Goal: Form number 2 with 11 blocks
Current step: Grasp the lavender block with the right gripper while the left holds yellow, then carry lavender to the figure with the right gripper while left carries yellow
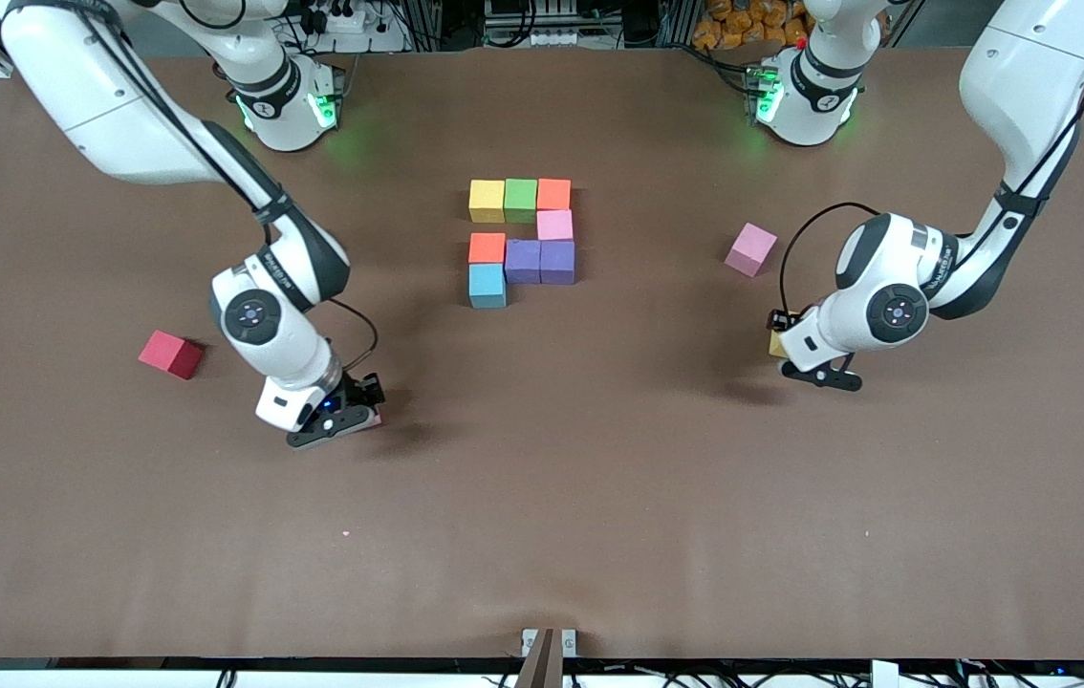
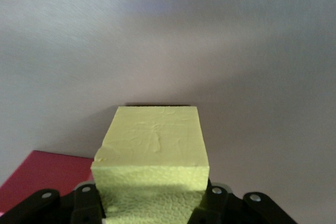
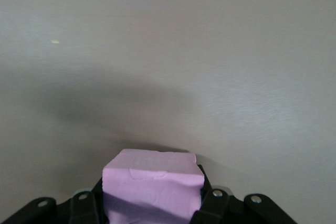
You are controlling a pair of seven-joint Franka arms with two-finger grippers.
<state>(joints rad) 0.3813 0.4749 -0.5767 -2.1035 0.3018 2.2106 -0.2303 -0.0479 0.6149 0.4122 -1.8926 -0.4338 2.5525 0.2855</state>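
Several blocks form part of the number 2 mid-table: yellow, green and orange in a row, then pink, then orange and two purple, then cyan. My left gripper is low over the table toward the left arm's end, shut on a yellow block; its own view shows the gripper. My right gripper is low toward the right arm's end, shut on a pink block; its own view shows the gripper.
A loose pink block lies close to the left gripper, farther from the front camera. A loose red block lies beside the right arm, toward the table's end. A reddish block face shows beside the yellow block.
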